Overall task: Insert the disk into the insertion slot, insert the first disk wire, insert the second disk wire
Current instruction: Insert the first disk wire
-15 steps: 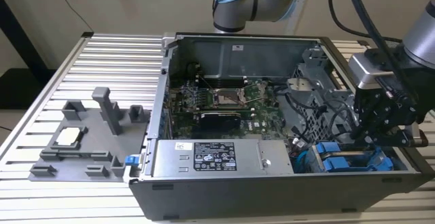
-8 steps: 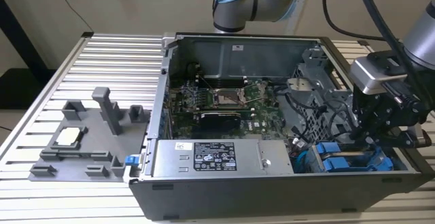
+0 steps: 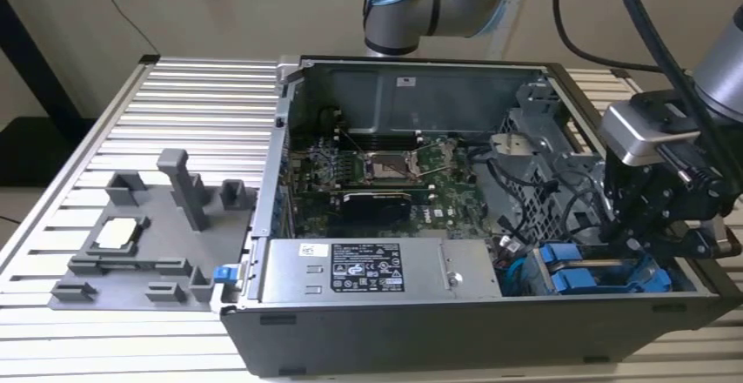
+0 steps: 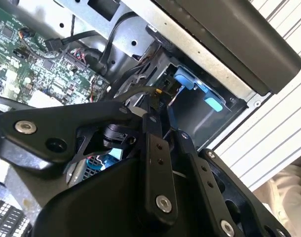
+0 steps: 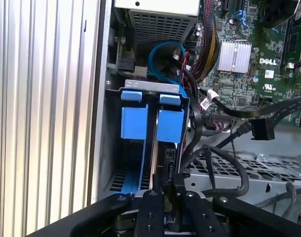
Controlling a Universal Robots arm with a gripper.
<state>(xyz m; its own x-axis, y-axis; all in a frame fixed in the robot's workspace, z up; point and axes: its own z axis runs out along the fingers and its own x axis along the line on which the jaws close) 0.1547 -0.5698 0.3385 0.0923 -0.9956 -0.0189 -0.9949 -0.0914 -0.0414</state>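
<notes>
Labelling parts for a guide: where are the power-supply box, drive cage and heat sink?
power-supply box [image 3: 436, 265], exterior view, silver face beside its label.
drive cage [image 5: 150, 85], first wrist view, grey metal rim.
heat sink [image 5: 234, 55], first wrist view, middle of its fins.

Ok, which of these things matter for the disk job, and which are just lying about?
Job: gripper, blue-framed disk, drive cage slot, loose black cable plug.
Lying about: second blue drive carrier, power-supply box, motherboard, grey parts fixture.
</notes>
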